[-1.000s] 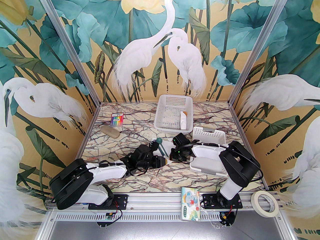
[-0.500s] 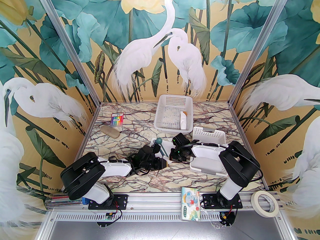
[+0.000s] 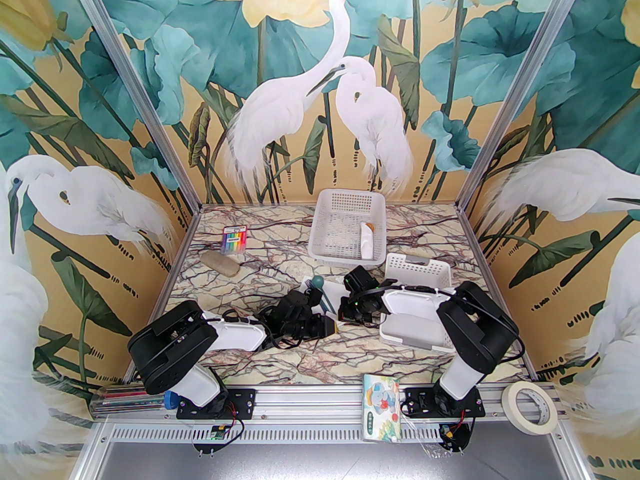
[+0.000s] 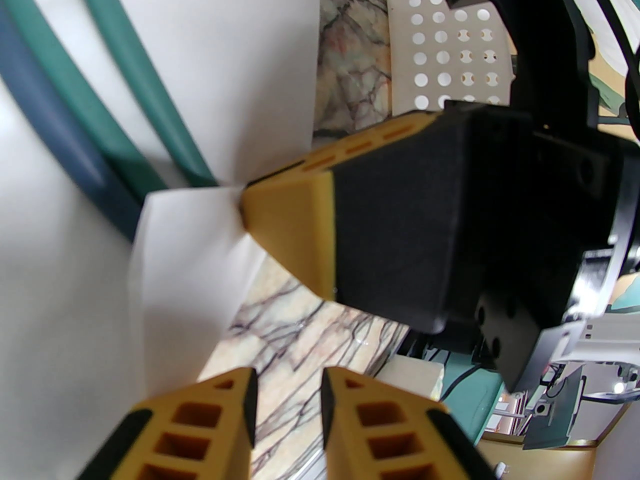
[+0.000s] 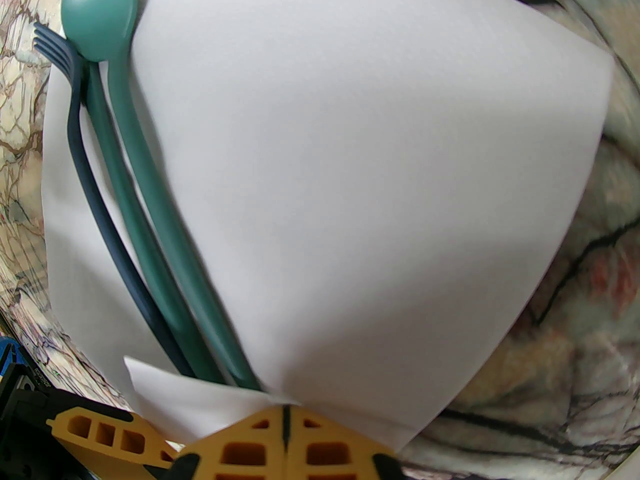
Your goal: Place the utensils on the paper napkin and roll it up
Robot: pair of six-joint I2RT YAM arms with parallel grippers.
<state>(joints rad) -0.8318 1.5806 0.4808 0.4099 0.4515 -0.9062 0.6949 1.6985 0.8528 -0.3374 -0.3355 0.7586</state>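
Our left hand (image 4: 288, 398) just slid in, slightly apart and empty. The right hand (image 5: 285, 418) stays clenched on the paper napkin (image 5: 350, 168), folding it over the utensils (image 5: 150, 208), so we reckon rolling's underway.

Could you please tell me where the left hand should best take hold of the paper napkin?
Probably the raised corner flap of the paper napkin, beside the shut right hand, approached from the utensils' handle end: it looks lifted off the table, so the left hand can pinch across it.
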